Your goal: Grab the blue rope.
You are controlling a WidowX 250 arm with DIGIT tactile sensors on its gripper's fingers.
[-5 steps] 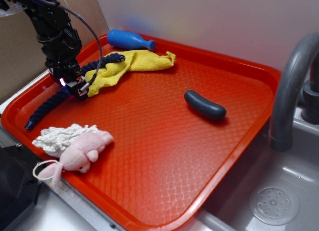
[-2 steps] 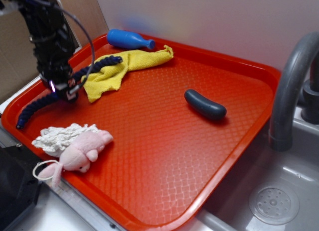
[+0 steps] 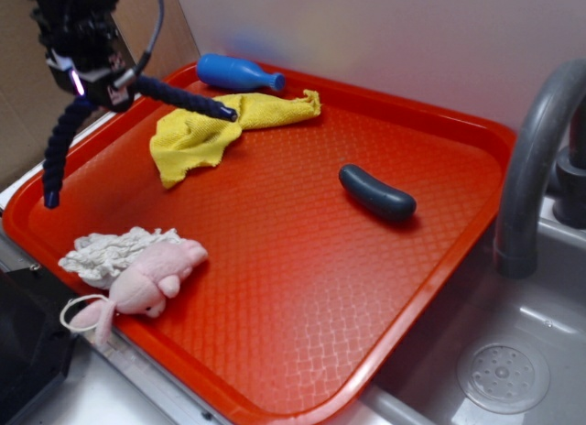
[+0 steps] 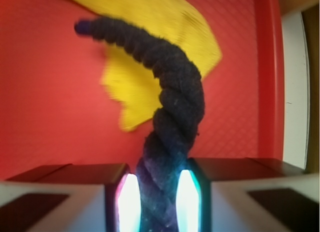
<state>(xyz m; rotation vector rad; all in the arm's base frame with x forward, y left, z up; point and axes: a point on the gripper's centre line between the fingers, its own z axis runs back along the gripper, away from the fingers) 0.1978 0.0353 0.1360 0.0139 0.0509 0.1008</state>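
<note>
The gripper (image 4: 159, 202) is clamped on the blue rope (image 3: 174, 93) near its middle, so one end hangs below it while the other juts over the yellow cloth (image 3: 197, 132). The rope could slip if the pinch loosens. The arm is raised above the red tray's (image 3: 430, 114) far-left corner.

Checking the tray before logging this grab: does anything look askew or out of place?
The yellow and white cloths, rumpled on the red tray, the blue bottle, lying on its side, and the pink plush toy, hanging over the rim. The blue rope dangles from the gripper, as expected.
</note>
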